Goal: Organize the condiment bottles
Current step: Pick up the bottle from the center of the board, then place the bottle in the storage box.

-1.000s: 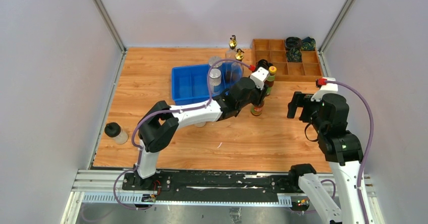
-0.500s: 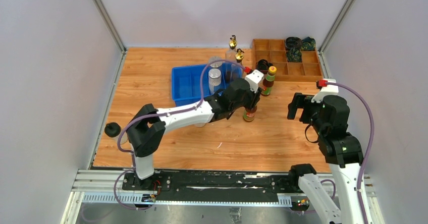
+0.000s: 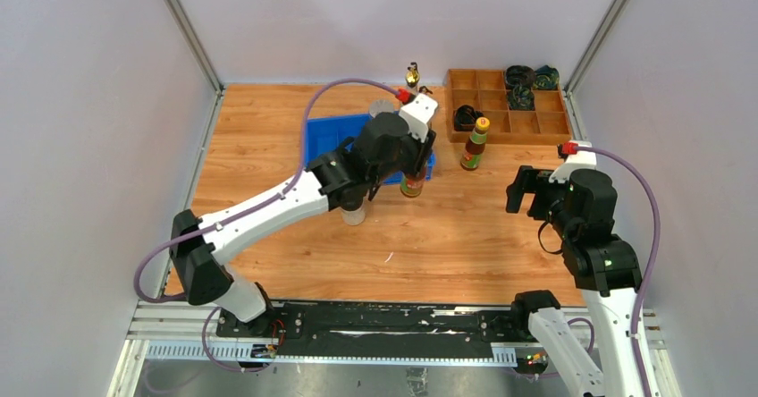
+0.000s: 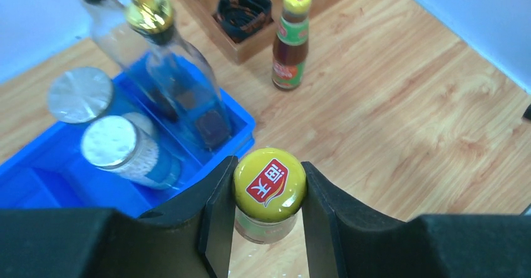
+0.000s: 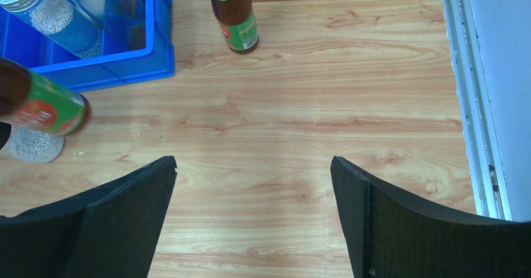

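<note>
On the tabletop (image 3: 447,236), the blue bin (image 3: 317,142) sits at about 11 o'clock from the centre and the wooden tray (image 3: 527,122) at 1 o'clock. Two gold-spouted cruets (image 4: 181,87) and two silver-lidded shakers (image 4: 116,143) stand in the bin's right-hand compartments.

At the bin's 4 o'clock corner, the left pincer (image 4: 268,190) is pinching a sauce bottle (image 5: 41,106) by its yellow cap, one finger on each side. From the right wrist view the bottle looks tilted and seems to hang clear of the wood. A second sauce bottle (image 4: 291,46) stands upright at 2 o'clock from it, just in front of the tray. A small jar (image 3: 355,214) rests on the wood at 8 o'clock from the held bottle, under the left arm. The right pincer (image 5: 253,160) is spread wide over bare wood, holding nothing.

The held bottle is probably glass and fairly full, so stiff, smooth, weighty for its size and breakable if dropped. A grip on the round, slick cap lets the body swing below. The narrow neck just under the cap, or the labelled waist, would likely give a steadier hold. It should be set down gently and upright.
</note>
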You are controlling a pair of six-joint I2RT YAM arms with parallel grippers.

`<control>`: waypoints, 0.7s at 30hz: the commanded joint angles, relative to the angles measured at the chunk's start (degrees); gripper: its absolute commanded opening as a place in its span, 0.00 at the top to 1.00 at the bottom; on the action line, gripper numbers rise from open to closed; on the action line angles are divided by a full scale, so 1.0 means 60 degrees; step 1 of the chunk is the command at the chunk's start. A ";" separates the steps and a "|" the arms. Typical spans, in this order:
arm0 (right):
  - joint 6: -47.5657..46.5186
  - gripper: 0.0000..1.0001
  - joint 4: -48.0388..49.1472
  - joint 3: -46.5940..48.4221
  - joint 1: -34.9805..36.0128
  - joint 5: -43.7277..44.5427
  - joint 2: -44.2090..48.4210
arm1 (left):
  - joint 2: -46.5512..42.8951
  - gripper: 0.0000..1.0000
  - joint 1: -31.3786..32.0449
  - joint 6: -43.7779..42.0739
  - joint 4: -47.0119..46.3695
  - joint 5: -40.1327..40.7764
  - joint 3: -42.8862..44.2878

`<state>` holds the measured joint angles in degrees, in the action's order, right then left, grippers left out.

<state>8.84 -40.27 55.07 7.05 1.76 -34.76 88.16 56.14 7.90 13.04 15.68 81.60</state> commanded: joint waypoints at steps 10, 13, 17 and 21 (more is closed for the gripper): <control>0.0262 0.00 0.0102 -0.0003 -0.0127 -0.0575 -0.0006 | -0.0463 0.75 -0.3234 -0.0068 0.1314 -0.1088 0.2521; 0.0241 0.00 0.0112 0.0063 -0.0135 -0.0599 -0.0099 | -0.0200 0.75 -0.3894 -0.0014 0.1333 -0.1373 0.2770; 0.0208 0.00 0.0169 0.0115 -0.0135 -0.0628 -0.0213 | 0.0216 0.75 -0.4579 0.0006 0.1145 -0.1772 0.2859; 0.0200 0.00 0.0246 0.0147 -0.0134 -0.0655 -0.0366 | 0.0649 0.76 -0.5071 0.0234 0.0402 -0.2251 0.2444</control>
<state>9.69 -39.79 55.07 7.05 -1.13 -36.36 90.63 27.70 7.92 23.92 6.76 95.92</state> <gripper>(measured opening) 0.999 0.431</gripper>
